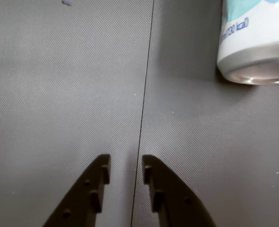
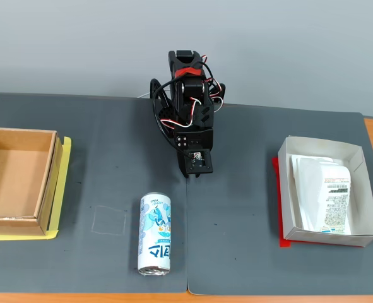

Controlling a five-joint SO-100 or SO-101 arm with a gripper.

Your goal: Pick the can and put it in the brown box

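Observation:
The can lies on its side on the dark mat, white and light blue, with a silver end towards the front edge. In the wrist view only its silver end and a bit of its label show, at the top right. The brown box sits at the left edge of the fixed view, open and empty. My gripper hangs folded under the arm at the middle back, behind the can and apart from it. In the wrist view the gripper holds nothing, with a narrow gap between its black fingers.
A white paper box with receipts stands on a red sheet at the right. A yellow sheet lies under the brown box. A seam between two mats runs front to back. A faint square outline marks the mat left of the can.

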